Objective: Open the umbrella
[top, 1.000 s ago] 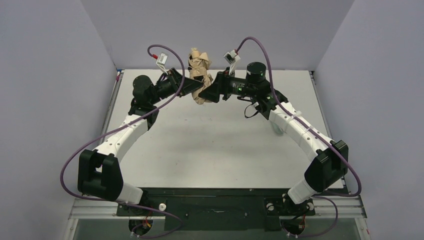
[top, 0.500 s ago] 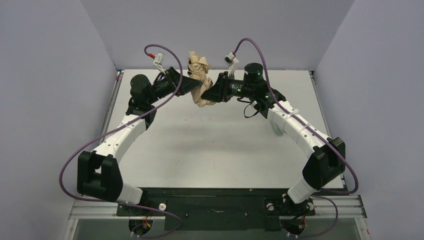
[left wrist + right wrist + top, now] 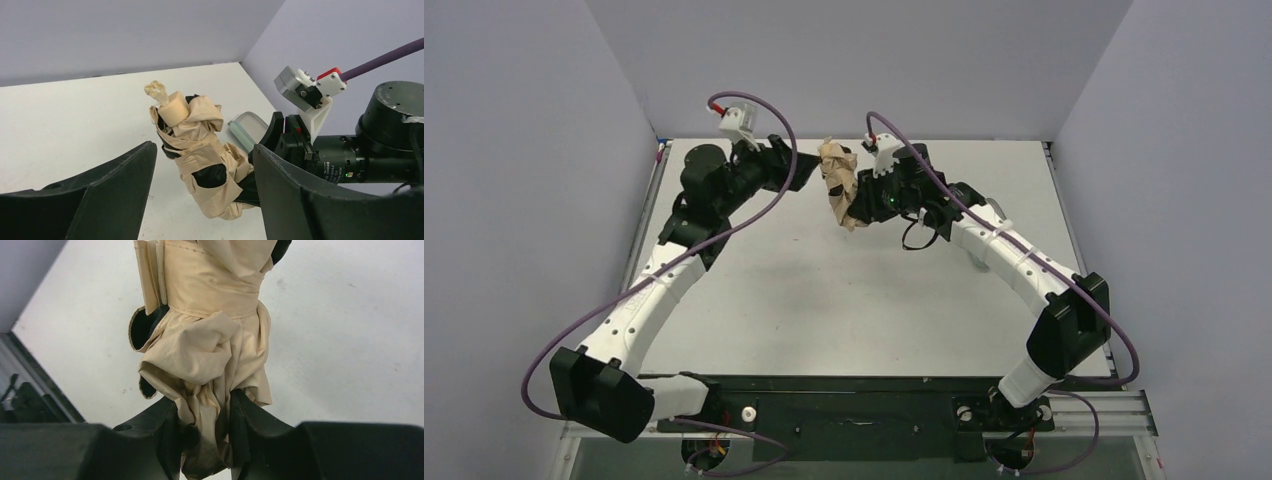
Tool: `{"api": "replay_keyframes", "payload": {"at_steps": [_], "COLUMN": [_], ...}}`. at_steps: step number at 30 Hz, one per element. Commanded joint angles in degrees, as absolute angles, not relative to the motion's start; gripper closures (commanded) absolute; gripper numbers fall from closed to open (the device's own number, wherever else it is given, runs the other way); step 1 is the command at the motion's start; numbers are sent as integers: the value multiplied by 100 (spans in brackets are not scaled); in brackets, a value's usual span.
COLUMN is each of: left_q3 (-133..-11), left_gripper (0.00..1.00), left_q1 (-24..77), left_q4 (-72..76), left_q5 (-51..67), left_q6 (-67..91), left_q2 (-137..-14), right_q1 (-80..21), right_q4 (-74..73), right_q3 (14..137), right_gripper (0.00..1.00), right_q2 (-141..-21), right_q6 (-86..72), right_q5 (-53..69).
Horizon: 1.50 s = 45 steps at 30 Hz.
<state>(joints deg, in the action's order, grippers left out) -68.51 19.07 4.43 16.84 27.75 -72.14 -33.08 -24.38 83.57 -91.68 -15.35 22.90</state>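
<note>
With the bundled umbrella (image 3: 842, 190) clamped by the right gripper (image 3: 204, 415) above the far table (image 3: 824, 300) and the left gripper (image 3: 809, 173) spread wide beside it, the tan handle (image 3: 172, 111), seemingly unobstructed, should be grasped squarely.

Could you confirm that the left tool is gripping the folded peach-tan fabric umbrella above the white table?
Not quite: the right tool grips the folded peach-tan fabric umbrella above the white table, as the right wrist view shows; the left tool stands open beside it.
</note>
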Motion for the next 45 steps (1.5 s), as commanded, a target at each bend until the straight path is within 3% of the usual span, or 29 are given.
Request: {"api": "replay_keyframes", "payload": {"at_steps": [1,14,23,30,37,40,45], "left_q3": [-7216,-7359,-7271,-6982,-7144,-7159,-7072], "left_gripper": [35,47,71,60,59,65,96], "left_q1": [2272,2672,2629,2533,2566,2589,2582], "left_q4": [-164,-561,-582,303,-94,-273,-363], "left_q5": [1053,1027,991,1460,1157,1109,1196], "left_q6": [2446,3208,3341,3727,3845,3867,3832], "left_q2": [-7496,-8103,-8198,-7995,-8229,-8300,-8298], "right_q1": [-3627,-4010,-4105,-4158,-4288,-4305,-4304], "right_q4": [-2278,-2213,-2211,-2264,-2215,-2182,-2129], "right_q3": [8652,8590,8631,8549,8436,8409,8413], "right_gripper": [100,100,100,100,100,100,100], "right_q2": [-8850,-8716,-8675,-8669,-8568,-8520,-8476], "right_q6": [-957,-780,-552,-344,-143,-110,-61], "right_q5": [1038,286,422,186,77,22,98]}}
